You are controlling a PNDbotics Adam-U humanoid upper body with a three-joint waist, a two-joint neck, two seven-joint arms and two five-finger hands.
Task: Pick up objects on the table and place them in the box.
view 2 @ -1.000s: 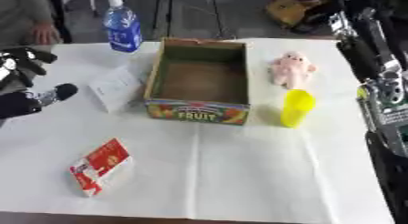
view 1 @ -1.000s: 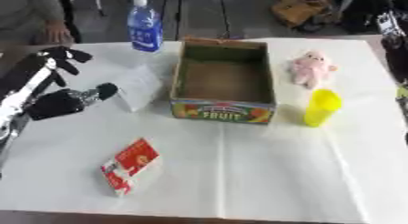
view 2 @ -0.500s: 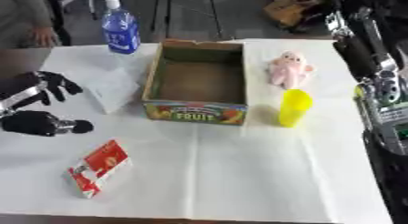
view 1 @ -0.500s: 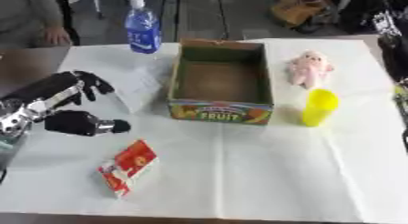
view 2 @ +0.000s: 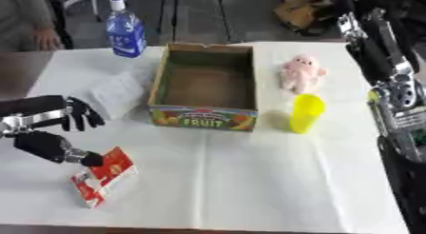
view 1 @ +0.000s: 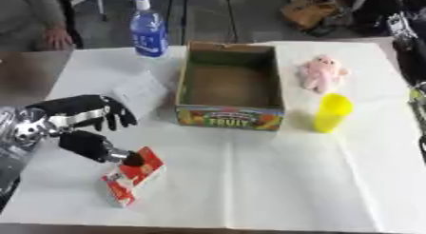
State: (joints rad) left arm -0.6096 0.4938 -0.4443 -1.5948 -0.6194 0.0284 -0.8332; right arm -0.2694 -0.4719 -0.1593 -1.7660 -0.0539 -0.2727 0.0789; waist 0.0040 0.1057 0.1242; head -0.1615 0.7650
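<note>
White-clothed counter point(view 1: 249, 180). Left hand point(view 1: 83, 126) spread, thumb above the carton point(view 1: 133, 176) just below-right, set for a grasp. Box point(view 1: 229, 83) up-right, open top ready to receive.

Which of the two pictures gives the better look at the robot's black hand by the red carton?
The left eye view: the whole left hand shows, thumb hovering over the red carton. In the right eye view the same hand sits at the edge, partly cut off.
</note>
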